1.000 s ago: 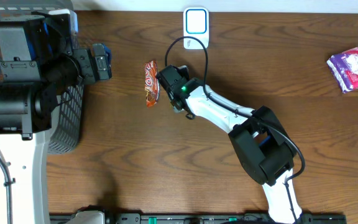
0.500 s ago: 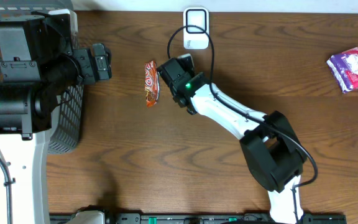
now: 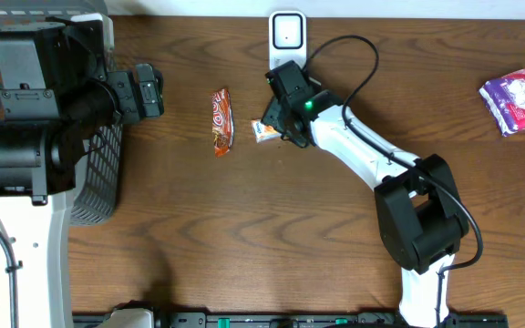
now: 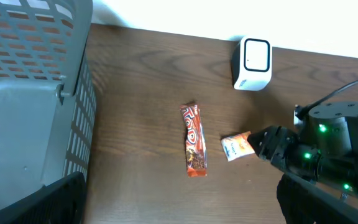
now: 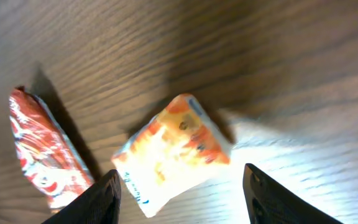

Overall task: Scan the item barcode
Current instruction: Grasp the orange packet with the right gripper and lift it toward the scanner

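Observation:
A small orange and white packet (image 3: 265, 131) lies flat on the wooden table, a short way right of a red snack bar (image 3: 221, 121). The white barcode scanner (image 3: 287, 36) stands at the back edge. My right gripper (image 3: 274, 120) hovers just right of the packet, below the scanner. In the right wrist view its jaws stand open, and the packet (image 5: 173, 149) lies partly between the fingertips (image 5: 107, 190) with a gap on the right side. The red bar (image 5: 42, 152) shows at the left. My left gripper (image 4: 179, 202) is wide open above bare wood, near the basket.
A grey mesh basket (image 3: 98, 182) stands at the table's left edge under the left arm. A purple packet (image 3: 516, 98) lies at the far right. The right arm's cable loops over the table to the right of the scanner.
My right gripper has swung right and back from beside the red bar toward the scanner. The orange and white packet, hidden under it before, now shows on the table. The left arm is still.

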